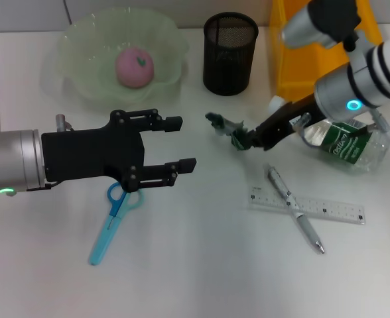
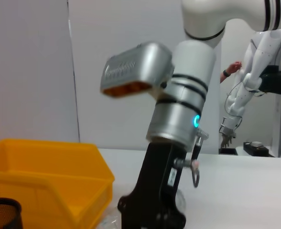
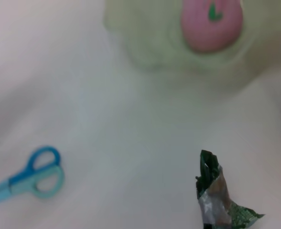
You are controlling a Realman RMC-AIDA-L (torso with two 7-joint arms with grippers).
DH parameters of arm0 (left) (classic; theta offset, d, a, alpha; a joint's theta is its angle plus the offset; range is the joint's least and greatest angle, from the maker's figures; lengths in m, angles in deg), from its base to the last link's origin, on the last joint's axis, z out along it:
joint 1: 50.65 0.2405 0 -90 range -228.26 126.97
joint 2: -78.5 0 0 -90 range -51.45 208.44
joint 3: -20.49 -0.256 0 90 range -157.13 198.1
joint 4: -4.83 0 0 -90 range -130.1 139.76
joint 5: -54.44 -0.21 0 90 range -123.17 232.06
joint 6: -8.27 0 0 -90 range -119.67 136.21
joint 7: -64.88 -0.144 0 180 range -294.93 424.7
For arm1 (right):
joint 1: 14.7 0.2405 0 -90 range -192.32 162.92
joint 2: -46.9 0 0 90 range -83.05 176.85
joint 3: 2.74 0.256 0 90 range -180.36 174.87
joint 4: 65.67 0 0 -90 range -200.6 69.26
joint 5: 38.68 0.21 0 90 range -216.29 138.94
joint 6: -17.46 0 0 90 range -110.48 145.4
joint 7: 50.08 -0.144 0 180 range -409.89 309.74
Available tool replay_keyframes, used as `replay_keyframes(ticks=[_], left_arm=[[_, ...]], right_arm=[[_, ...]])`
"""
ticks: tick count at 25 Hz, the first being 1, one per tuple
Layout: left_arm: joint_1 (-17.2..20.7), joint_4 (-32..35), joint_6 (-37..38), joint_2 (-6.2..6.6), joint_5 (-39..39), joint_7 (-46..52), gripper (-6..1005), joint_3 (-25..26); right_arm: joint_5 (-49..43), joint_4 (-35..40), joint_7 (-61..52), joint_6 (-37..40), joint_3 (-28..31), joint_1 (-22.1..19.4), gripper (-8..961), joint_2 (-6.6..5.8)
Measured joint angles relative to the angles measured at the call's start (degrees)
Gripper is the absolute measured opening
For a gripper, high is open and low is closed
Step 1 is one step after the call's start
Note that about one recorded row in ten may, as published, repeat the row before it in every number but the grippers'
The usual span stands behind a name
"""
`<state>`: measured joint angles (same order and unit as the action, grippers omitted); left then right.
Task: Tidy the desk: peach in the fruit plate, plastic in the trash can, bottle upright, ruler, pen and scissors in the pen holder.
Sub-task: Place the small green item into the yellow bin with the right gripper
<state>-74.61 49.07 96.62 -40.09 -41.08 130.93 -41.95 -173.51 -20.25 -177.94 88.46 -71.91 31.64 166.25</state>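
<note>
A pink peach (image 1: 134, 66) (image 3: 211, 21) lies in the pale green fruit plate (image 1: 69, 73) (image 3: 145, 43) at the back left. My right gripper (image 1: 243, 141) is shut on the dark green plastic wrapper (image 1: 223, 125) (image 3: 217, 195) at mid-table, in front of the black mesh pen holder (image 1: 229, 53). The bottle (image 1: 347, 142) lies on its side under my right arm. A clear ruler (image 1: 327, 208) and a silver pen (image 1: 294, 209) lie crossed at front right. My left gripper (image 1: 185, 143) hovers open and empty over the blue scissors (image 1: 112, 225) (image 3: 30, 175).
A yellow bin (image 1: 284, 66) (image 2: 45, 176) stands at the back right, beside the pen holder. In the left wrist view my right arm (image 2: 178, 114) fills the middle, with other equipment far behind it.
</note>
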Motion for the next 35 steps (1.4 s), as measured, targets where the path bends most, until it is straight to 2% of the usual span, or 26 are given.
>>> replay_keyframes(ticks=[2, 3, 5, 7, 8, 10, 12, 13, 14, 17, 18, 19, 23, 26, 30, 33, 35], left_arm=[[0.0, 0.0, 0.0, 0.00, 0.0, 0.0, 697, 0.0], [0.0, 0.0, -0.5, 0.02, 0.1, -0.6, 697, 0.2], [-0.1, -0.1, -0.7, 0.02, 0.1, -0.9, 697, 0.5], [-0.1, -0.1, -0.9, 0.02, 0.1, -1.1, 697, 0.6], [0.0, -0.1, -1.1, 0.02, 0.2, -1.3, 697, 0.8], [0.3, -0.5, -1.3, -0.01, 0.8, -2.0, 697, 1.3], [0.5, -1.5, -1.3, -0.01, 2.3, -3.2, 697, 1.6], [0.7, -2.0, -1.2, 0.04, 3.4, -3.7, 697, 1.6], [0.7, -2.0, -1.2, 0.04, 3.4, -3.7, 696, 1.6], [0.9, -2.2, -1.0, 0.08, 4.4, -3.9, 695, 1.6], [0.9, -2.5, -1.0, -0.01, 4.8, -4.5, 695, 1.6], [0.9, -2.5, -1.0, -0.01, 4.8, -4.5, 695, 1.6], [0.8, -4.4, -0.9, -0.10, 6.2, -6.2, 696, 1.6], [0.7, -4.9, -0.9, -0.06, 6.9, -6.6, 696, 1.5], [0.5, -4.8, -0.6, -0.07, 7.2, -6.7, 697, 1.5], [0.4, -4.8, -0.4, -0.07, 8.1, -6.8, 696, 1.0], [0.4, -5.0, -0.2, -0.07, 8.8, -7.2, 696, 0.7]], right_arm=[[2.0, 3.0, 0.7, 0.6, 0.0, -1.8, 18, -0.06], [4.5, 6.5, 2.1, 1.0, 0.0, -4.6, 20, 0.04], [5.8, 7.7, 2.7, 1.0, 0.0, -5.7, 24, 0.04], [9.6, 10.0, 4.3, 1.3, 0.0, -8.6, 28, 0.01], [13.5, 12.5, 6.3, 2.3, 0.4, -11.7, 30, -0.05], [15.6, 14.1, 7.6, 3.4, 0.9, -13.4, 34, -0.05], [19.9, 17.1, 10.0, 5.7, 2.5, -16.9, 39, -0.05], [24.7, 18.7, 12.6, 7.5, 5.0, -20.1, 41, -0.03], [24.7, 18.7, 12.6, 7.5, 5.0, -20.1, 43, -0.03], [31.5, 18.7, 18.0, 9.9, 9.9, -24.0, 49, -0.03], [33.8, 18.1, 21.5, 11.8, 13.7, -26.0, 51, -0.04], [33.8, 18.1, 21.5, 11.8, 13.7, -26.0, 53, -0.04], [39.4, 13.5, 26.6, 15.0, 21.5, -28.6, 62, -0.16], [41.5, 9.3, 28.7, 14.2, 27.0, -29.2, 68, -0.26], [40.7, 4.5, 28.7, 10.2, 31.8, -28.3, 76, -1.17], [38.9, 1.3, 26.8, 5.3, 32.7, -26.0, 82, -2.39], [37.8, 0.8, 26.2, 4.1, 32.6, -25.2, 86, -2.62]])
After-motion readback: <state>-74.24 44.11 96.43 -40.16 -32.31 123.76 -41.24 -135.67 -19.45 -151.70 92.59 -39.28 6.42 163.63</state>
